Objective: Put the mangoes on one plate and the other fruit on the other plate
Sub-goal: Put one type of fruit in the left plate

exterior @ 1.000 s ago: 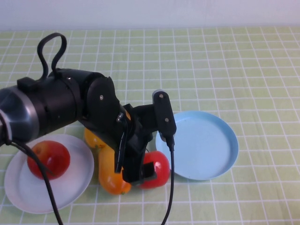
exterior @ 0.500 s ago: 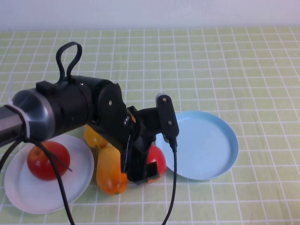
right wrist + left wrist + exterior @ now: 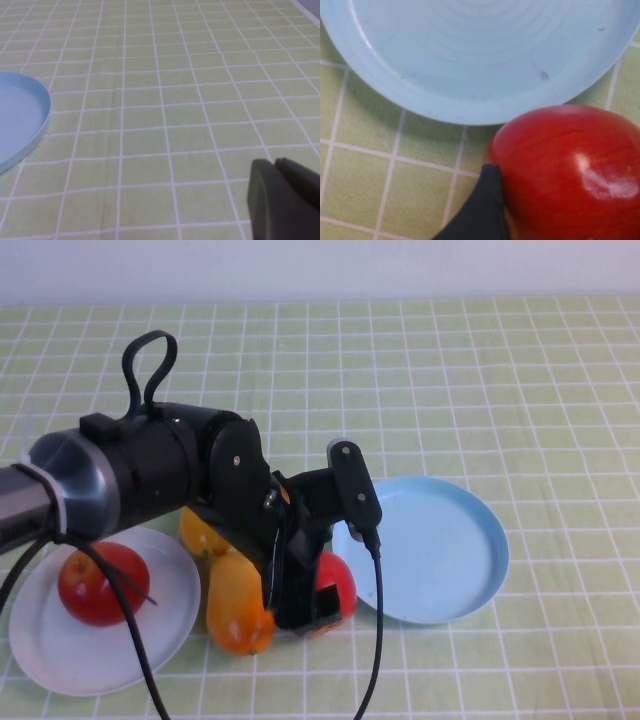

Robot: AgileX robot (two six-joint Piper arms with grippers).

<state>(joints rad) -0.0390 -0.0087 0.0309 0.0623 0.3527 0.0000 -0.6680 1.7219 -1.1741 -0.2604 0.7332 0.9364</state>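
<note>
My left gripper [image 3: 318, 602] is down over a red apple [image 3: 338, 578], which lies on the cloth between the blue plate [image 3: 450, 540] and a mango [image 3: 238, 605]. It is open around this apple [image 3: 570, 170], with one dark finger [image 3: 487, 212] pressed to its side. The blue plate [image 3: 485, 50] holds nothing. A second mango [image 3: 203, 536] lies partly hidden behind the arm. Another red apple [image 3: 98, 583] sits on the white plate [image 3: 170, 625]. My right gripper [image 3: 285, 200] is shut over bare cloth, outside the high view.
The left arm's black body and its cable [image 3: 375, 640] hang over the fruit and the blue plate's near rim. A green checked cloth [image 3: 480, 390] covers the table. The blue plate's edge [image 3: 30, 125] shows in the right wrist view.
The left arm has shifted right and lowered around the apple. The apple has moved slightly away from the front edge, and the near mango has tilted a little.
</note>
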